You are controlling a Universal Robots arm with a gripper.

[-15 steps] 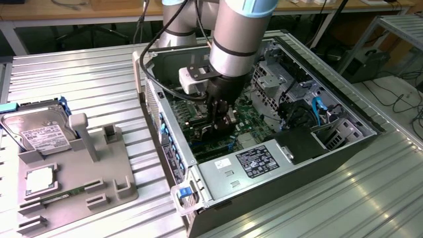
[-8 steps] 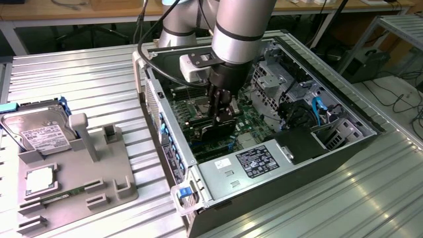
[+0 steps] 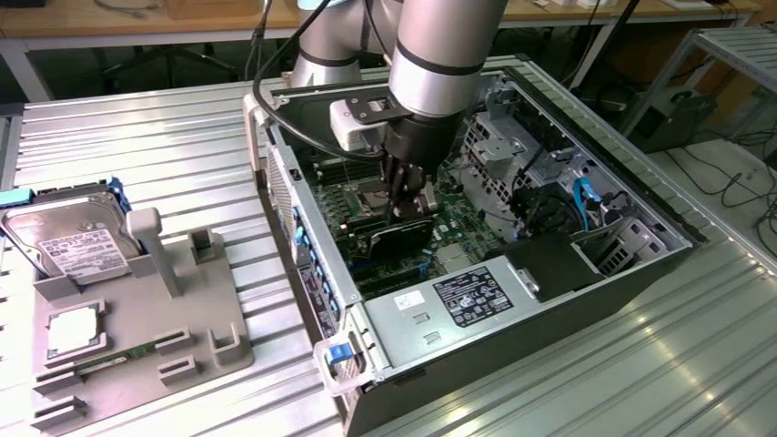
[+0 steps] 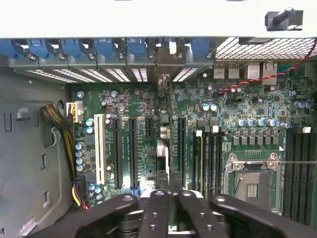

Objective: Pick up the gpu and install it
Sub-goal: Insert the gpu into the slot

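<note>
Now | gripper (image 3: 410,202) inside open computer case (image 3: 631,228), fingers pinched on gpu (image 3: 401,238), apparently | card standing over motherboard (image 4: 148,124) slots

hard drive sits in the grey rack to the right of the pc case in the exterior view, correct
Not quite. The hard drive does sit in the grey rack, but that is on the exterior view's left of the pc case, not its right. The exterior view shows this.
</note>
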